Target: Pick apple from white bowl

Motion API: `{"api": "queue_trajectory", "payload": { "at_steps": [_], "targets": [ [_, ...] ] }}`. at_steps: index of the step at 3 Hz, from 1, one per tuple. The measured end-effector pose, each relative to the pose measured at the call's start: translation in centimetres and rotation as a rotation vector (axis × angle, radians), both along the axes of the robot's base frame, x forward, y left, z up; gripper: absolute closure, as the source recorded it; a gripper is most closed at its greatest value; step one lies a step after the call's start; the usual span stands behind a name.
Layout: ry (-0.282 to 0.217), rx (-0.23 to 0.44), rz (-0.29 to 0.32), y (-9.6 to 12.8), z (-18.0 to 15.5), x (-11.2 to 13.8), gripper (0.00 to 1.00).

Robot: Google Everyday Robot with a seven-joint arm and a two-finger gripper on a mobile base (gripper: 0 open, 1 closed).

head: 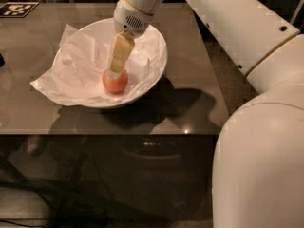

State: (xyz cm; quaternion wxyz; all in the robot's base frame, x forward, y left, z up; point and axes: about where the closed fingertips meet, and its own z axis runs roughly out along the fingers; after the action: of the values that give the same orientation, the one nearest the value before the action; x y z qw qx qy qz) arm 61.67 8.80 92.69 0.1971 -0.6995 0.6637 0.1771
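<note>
We see the apple (116,83) lying in the white bowl (160,56), a little toward the near side of its hollow. It rests on the crumpled white paper (71,77) that lines the bowl. The apple is red-orange and sits whole and upright, as far as we can judge. On the left of the view the paper spills over the bowl's rim and lies on the table (194,84). The bowl stands on the brown table top and throws a dark shadow toward the right of the view.

The gripper (114,71) hangs inside the bowl, reaching down from a white wrist that sits above the far rim. Its pale yellow part slants down and slightly to the left, and its lower end meets the top of the apple. We cannot tell whether it touches the fruit or stands just above it. Nor can we tell from this angle whether the gripper is open or closed.

The arm (228,23) comes in from the upper right, thick and white, with small dark dots along it. A large rounded white part of the robot (261,175) fills the lower right corner. A black-and-white square marker (16,8) lies at the far left corner of the table, well apart from the bowl.
</note>
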Motion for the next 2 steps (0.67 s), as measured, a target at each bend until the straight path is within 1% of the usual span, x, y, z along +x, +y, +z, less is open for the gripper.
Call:
{"api": "queue_trajectory", "payload": {
  "at_steps": [1,2],
  "targets": [
    [0.0,0.0,0.0,0.02,-0.04,0.02,0.0],
    [-0.018,-0.005,-0.012,0.34,-0.8,-0.03,0.0]
  ]
}}
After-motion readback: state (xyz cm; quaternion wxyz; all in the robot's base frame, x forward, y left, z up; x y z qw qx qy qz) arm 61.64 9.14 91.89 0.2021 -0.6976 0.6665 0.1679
